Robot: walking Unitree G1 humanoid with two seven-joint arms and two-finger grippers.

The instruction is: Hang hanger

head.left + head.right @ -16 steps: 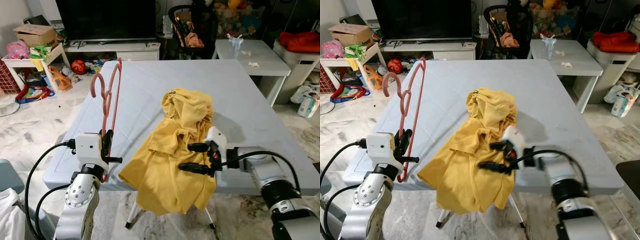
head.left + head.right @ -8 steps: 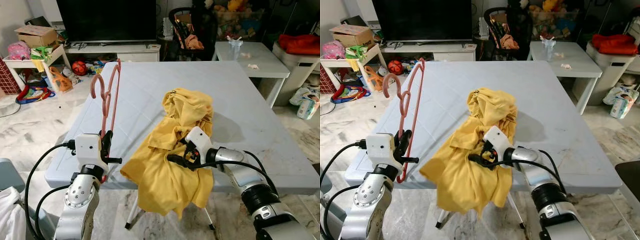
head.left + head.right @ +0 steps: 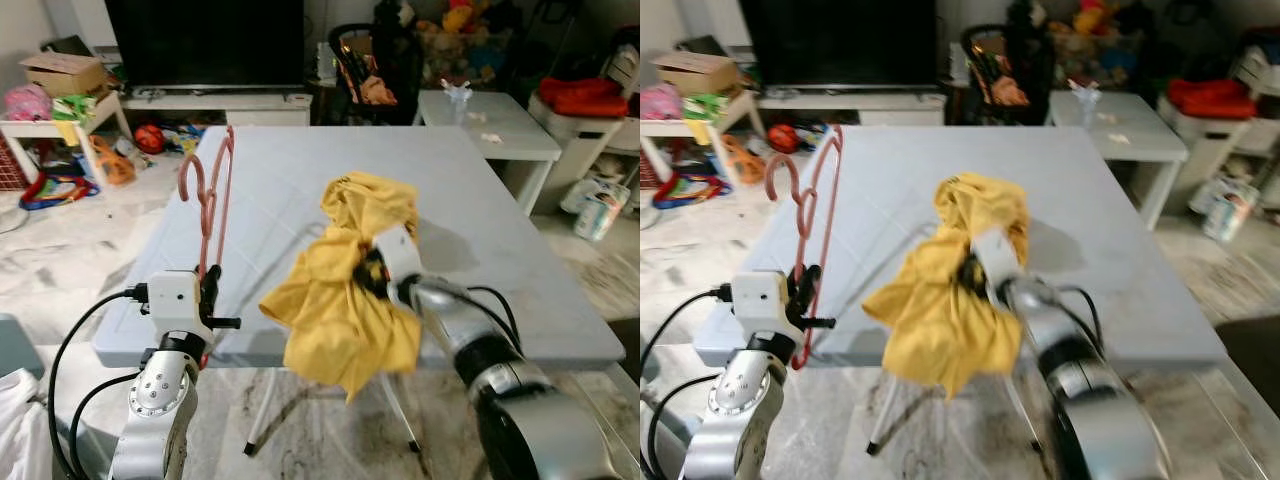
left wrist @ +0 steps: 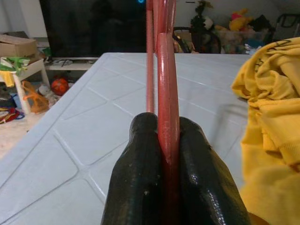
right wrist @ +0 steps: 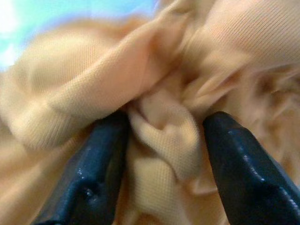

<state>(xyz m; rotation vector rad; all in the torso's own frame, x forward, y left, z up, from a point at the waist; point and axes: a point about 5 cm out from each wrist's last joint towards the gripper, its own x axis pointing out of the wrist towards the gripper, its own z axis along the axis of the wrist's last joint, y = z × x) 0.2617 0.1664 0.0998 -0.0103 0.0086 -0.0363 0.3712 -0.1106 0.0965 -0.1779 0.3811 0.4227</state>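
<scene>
A red hanger (image 3: 212, 185) stands upright over the table's left front corner. My left gripper (image 4: 161, 127) is shut on its shoulder arm on the hook side, well above the table. A crumpled yellow shirt (image 3: 345, 300) lies on the grey table (image 3: 300, 170), with part of it hanging over the front edge. My right gripper (image 3: 372, 268) is pushed into the shirt's middle. In the right wrist view its black fingers (image 5: 91, 180) stand apart, open, with a fold of yellow cloth (image 5: 164, 136) between them.
A white side table (image 3: 490, 110) stands at the back right, with a dark chair (image 3: 380, 60) beside it. A television on a low stand (image 3: 230, 100) is behind. Toys and boxes (image 3: 60, 110) litter the floor on the left. The table's folding legs (image 3: 265, 420) show below.
My right gripper has moved from the shirt's right side further into its middle, bunching the cloth. The left gripper still holds the hanger upright. The camera has shifted slightly.
</scene>
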